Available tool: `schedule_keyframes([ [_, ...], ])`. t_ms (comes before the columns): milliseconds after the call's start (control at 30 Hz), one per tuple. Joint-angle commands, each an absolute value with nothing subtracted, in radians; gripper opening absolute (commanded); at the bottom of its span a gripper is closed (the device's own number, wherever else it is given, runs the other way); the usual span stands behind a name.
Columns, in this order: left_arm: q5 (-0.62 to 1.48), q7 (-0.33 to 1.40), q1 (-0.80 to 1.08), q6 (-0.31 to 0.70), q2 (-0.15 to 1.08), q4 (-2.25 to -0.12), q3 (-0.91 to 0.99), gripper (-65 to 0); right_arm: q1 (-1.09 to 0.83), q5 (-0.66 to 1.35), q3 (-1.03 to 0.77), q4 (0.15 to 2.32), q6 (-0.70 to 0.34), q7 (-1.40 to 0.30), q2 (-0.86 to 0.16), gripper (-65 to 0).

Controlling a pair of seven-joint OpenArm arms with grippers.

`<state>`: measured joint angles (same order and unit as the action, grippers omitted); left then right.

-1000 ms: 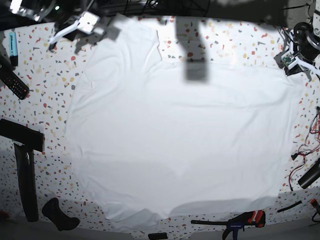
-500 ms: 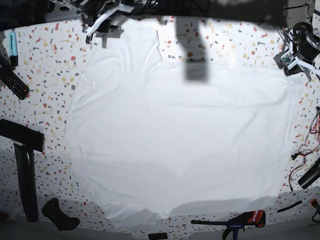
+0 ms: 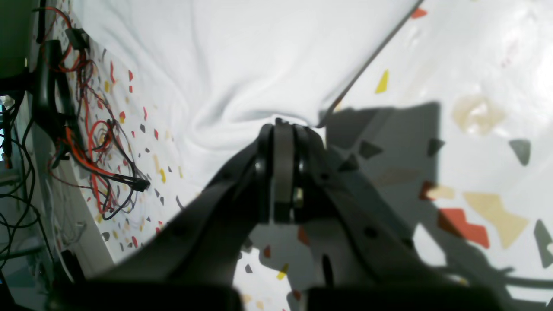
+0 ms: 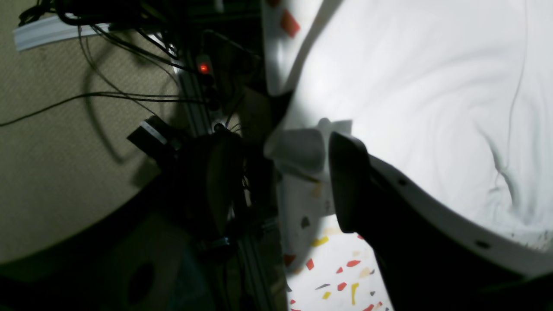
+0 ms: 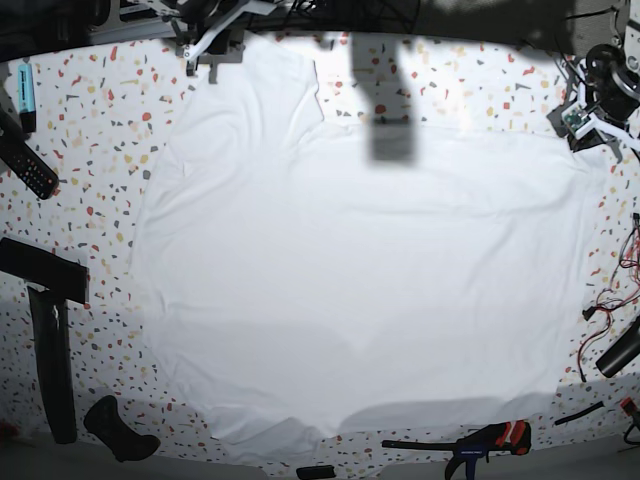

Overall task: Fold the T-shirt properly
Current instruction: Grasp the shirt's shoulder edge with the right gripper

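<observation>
A: Looking at the base view, the T-shirt [image 5: 350, 270] lies spread flat over most of the speckled table [image 5: 90, 170], one sleeve reaching to the far left, the hem along the right side.

B: And the arms?

A: The left gripper [image 3: 283, 129] sits at the far right corner of the cloth, jaws fully closed with a puckered bit of the shirt's edge between them. The right gripper [image 4: 276, 172] is at the far left sleeve, jaws standing wide, one finger over the fabric and the other off past the table's edge. It has hold of nothing yet.

B: So what might spoil it?

A: I'd judge the right side the weak spot. A little flap of sleeve [image 4: 302, 149] sits between those fingers, right at the table rim. If they close too shallow, they could catch only the curled tip, and it may slip free on lifting.

B: And if one side lifts alone?

A: Then the pinched right corner would drag the shirt askew and wrinkle it. The loose wires [image 3: 99, 147] just beside the left gripper could also snag.
</observation>
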<state>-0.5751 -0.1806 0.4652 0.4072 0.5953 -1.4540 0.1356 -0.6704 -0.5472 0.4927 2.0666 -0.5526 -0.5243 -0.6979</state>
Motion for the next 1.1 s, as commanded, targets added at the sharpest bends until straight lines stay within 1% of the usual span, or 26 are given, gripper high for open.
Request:
schedule_keyframes([
  [0,-0.571,-0.188,0.468,0.416,0.610,-1.465,0.141,-65.0,-0.675,-0.551,0.491,2.071,-0.539,-0.516,-0.707,-31.3],
  [33,-0.571,-0.188,0.468,0.416,0.610,-1.465,0.141,-65.0,-0.673,-0.550,0.492,2.065,-0.539,-0.516,-0.707,-33.4],
  [67,-0.571,-0.188,0.468,0.416,0.610,-1.465,0.141,-65.0,-0.673,-0.550,0.492,2.061,-0.538,-0.514,-0.707,-36.8],
  [200,-0.571,-0.188,0.468,0.416,0.610,-1.465,0.141,-65.0,-0.673,-0.550,0.492,2.064,-0.538,-0.513,-0.707,-55.6],
  [267,-0.571,-0.188,0.468,0.416,0.610,-1.465,0.141,-65.0,-0.673,-0.549,0.492,2.070,-0.537,-0.513,-0.707,-62.7],
  [300,-0.571,-0.188,0.468,0.416,0.610,-1.465,0.141,-65.0,-0.673,-0.546,0.492,2.076,-0.537,-0.513,-0.707,-65.0],
  [433,-0.571,-0.188,0.468,0.416,0.610,-1.465,0.141,-65.0,-0.674,-0.546,0.492,2.119,-0.535,-0.513,-0.707,-65.0],
  [567,-0.568,-0.189,0.468,0.415,0.611,-1.466,0.141,-65.0,-0.672,-0.506,0.491,2.187,-0.447,-0.513,-0.707,-65.0],
  [700,-0.487,-0.189,0.466,0.415,0.619,-1.466,0.141,-65.0,-0.647,-0.443,0.491,2.253,-0.440,-0.513,-0.707,-65.0],
  [800,-0.450,-0.193,0.465,0.410,0.618,-1.470,0.141,-65.0,-0.611,-0.433,0.491,2.259,-0.418,-0.524,-0.707,-65.0],
  [1000,-0.451,-0.196,0.465,0.410,0.618,-1.494,0.141,-65.0,-0.516,-0.406,0.491,2.259,-0.205,-0.560,-0.706,-65.0],
  [1067,-0.451,-0.196,0.465,0.408,0.618,-1.502,0.141,-65.0,-0.483,-0.388,0.491,2.259,-0.175,-0.560,-0.694,-65.0],
])
